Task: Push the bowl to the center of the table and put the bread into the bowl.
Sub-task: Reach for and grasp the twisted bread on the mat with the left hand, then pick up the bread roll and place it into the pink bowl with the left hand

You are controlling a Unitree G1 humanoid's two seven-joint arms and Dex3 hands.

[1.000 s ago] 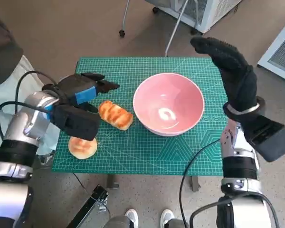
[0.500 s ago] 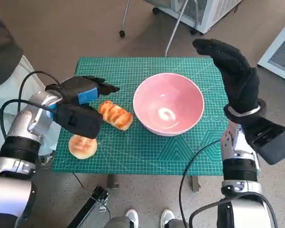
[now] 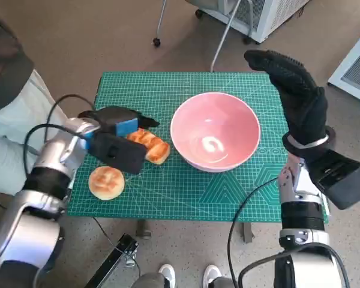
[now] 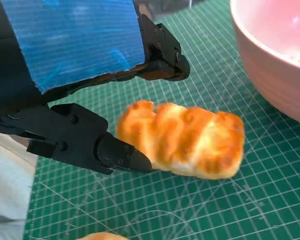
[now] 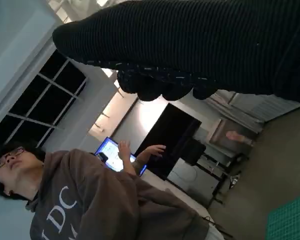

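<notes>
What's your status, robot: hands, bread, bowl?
Left hand open, straddling striped bread, not gripping. Right hand open, raised beside pink bowl. Bowl empty; round bun lies apart.

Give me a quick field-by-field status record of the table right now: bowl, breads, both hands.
bowl: pink bowl, empty, about mid-table on the green mat
long bread: striped loaf on the mat beside the bowl, not in it
round bread: round bun near the mat's front left corner
left hand: left hand over the loaf, fingers either side, grip not confirmed
right hand: right hand raised, holding nothing
</notes>
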